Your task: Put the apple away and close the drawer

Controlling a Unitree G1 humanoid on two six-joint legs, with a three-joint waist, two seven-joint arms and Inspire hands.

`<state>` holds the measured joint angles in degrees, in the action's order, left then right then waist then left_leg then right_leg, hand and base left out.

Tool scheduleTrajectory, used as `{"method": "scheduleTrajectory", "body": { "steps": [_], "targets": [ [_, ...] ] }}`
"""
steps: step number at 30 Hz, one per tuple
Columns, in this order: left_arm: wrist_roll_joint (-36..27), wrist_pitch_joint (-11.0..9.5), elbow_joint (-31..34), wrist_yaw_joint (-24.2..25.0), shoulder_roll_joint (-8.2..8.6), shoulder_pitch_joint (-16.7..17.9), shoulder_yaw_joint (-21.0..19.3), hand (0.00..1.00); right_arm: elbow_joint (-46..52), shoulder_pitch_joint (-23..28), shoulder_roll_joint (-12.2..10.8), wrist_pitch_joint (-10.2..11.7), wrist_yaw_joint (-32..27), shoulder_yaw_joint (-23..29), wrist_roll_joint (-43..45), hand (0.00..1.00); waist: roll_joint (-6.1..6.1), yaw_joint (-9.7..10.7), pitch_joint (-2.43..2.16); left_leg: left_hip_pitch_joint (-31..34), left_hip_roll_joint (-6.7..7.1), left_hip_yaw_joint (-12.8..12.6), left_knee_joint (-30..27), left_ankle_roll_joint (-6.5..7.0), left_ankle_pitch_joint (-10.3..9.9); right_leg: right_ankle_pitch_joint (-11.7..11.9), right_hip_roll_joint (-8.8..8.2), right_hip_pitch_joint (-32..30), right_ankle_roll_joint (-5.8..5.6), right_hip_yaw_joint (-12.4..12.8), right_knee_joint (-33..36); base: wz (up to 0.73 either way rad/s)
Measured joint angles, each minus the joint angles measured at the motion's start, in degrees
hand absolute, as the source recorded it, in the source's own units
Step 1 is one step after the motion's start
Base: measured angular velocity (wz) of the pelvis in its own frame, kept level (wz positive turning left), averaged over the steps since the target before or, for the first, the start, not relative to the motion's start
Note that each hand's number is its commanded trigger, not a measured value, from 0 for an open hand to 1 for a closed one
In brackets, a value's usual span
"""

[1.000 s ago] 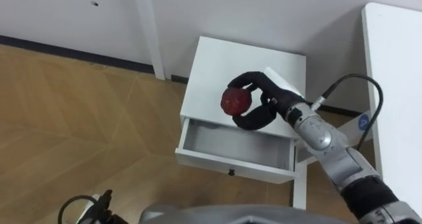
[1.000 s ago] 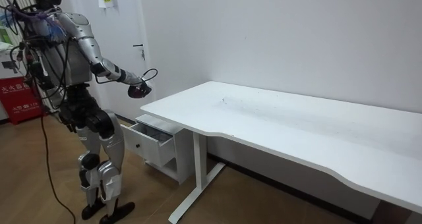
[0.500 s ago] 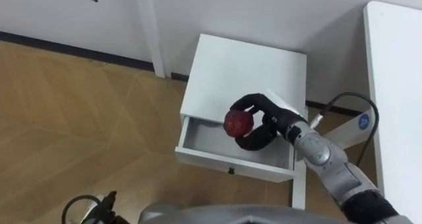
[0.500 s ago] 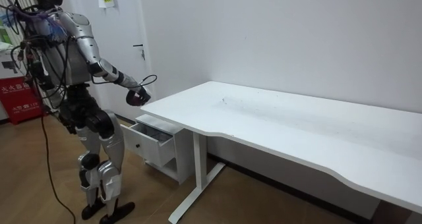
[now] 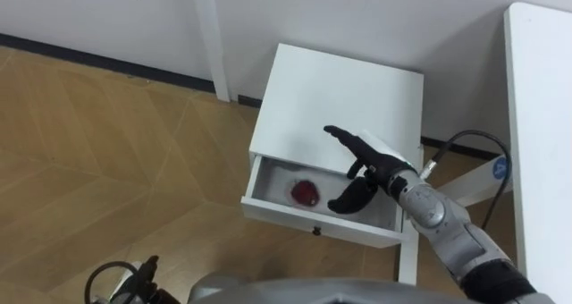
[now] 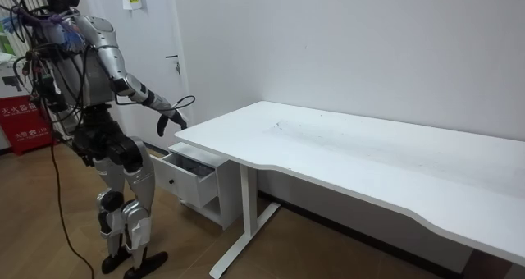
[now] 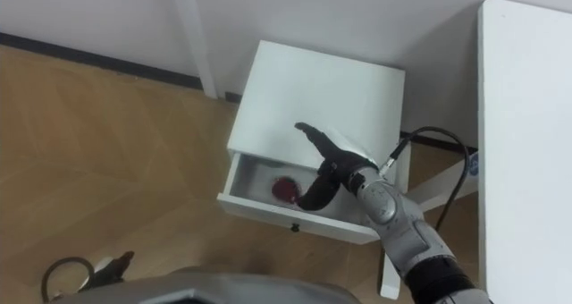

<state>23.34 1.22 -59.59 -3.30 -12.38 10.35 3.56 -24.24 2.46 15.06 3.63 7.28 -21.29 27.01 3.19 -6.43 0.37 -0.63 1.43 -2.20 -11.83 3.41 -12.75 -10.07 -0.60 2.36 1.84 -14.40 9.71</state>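
Observation:
A red apple (image 5: 307, 193) (image 7: 286, 190) lies inside the open drawer (image 5: 268, 207) (image 7: 250, 206) of the small white cabinet (image 5: 344, 98) (image 7: 322, 85). My right hand (image 5: 359, 168) (image 7: 323, 166) hangs open just above the drawer, to the right of the apple, with fingers spread and nothing in it. In the room view my right hand (image 6: 168, 119) is held out over the drawer (image 6: 187, 176), and I stand upright in front of the cabinet.
A large white desk (image 5: 541, 116) (image 6: 369, 160) stands right of the cabinet. A white wall and dark baseboard (image 5: 107, 63) run behind it. Wooden floor (image 5: 107, 179) lies to the left. A red box (image 6: 20, 119) stands behind me in the room view.
My right hand has opened and let the apple go; the apple has dropped from the hand into the open drawer. The view has shifted slightly.

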Motion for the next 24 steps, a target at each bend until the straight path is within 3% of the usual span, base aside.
{"method": "scheduleTrajectory", "body": {
  "steps": [10, 15, 21, 22, 24],
  "targets": [
    [-0.05, -0.02, 0.07, -0.96, 0.11, 0.49, 0.28, 0.0, 0.0, 0.46, -0.05, 0.05, -0.01, 0.03, 0.38, 0.0, -0.2, 0.1, 0.02, 0.0, 0.07, -0.11, -0.01, 0.04, 0.03, 0.0, -0.07, -0.27, 0.0, 0.15, -0.08, 0.0],
    [-0.06, -0.44, 0.48, -1.28, 0.26, 0.45, 0.28, 0.0, -3.99, 0.46, -0.1, 1.38, -0.44, 1.12, 0.24, 0.0, -0.44, 0.21, -0.05, -0.01, 0.07, -0.16, 0.01, 0.04, 0.03, 0.0, -0.09, -0.27, 0.0, 0.24, -0.05, 0.0],
    [-0.12, -0.94, 0.47, -1.6, 0.93, 1.23, -0.88, 0.0, -15.27, 1.05, -0.86, 2.92, -3.27, 5.13, -4.43, 0.0, -0.98, 0.04, 0.04, -1.06, 0.05, -0.66, 0.06, 0.05, 0.03, -0.03, -0.1, 0.53, -0.05, 0.56, -0.03, -0.02],
    [-0.13, -1.19, 0.51, -1.74, 0.94, 1.88, -1.1, 0.0, -17.6, 1.8, -0.89, 2.92, -4.08, 6.5, -4.58, 0.0, -1.1, 0.32, -0.24, -1.28, 0.14, -0.6, 0.02, 0.05, 0.03, -0.12, -0.23, 0.7, -0.19, 0.49, 0.11, 0.07],
    [-0.16, -1.27, 0.48, -2.52, 1.33, 2.09, -1.92, 0.0, -20.4, 2.63, -0.97, 2.8, -5.56, 10.1, -5.79, 0.0, -1.33, 1.7, -0.21, -0.9, 0.48, -0.89, -0.6, 0.08, 0.01, -0.79, -0.88, -0.2, -0.6, 0.13, 2.31, 0.07]
  ]
}}
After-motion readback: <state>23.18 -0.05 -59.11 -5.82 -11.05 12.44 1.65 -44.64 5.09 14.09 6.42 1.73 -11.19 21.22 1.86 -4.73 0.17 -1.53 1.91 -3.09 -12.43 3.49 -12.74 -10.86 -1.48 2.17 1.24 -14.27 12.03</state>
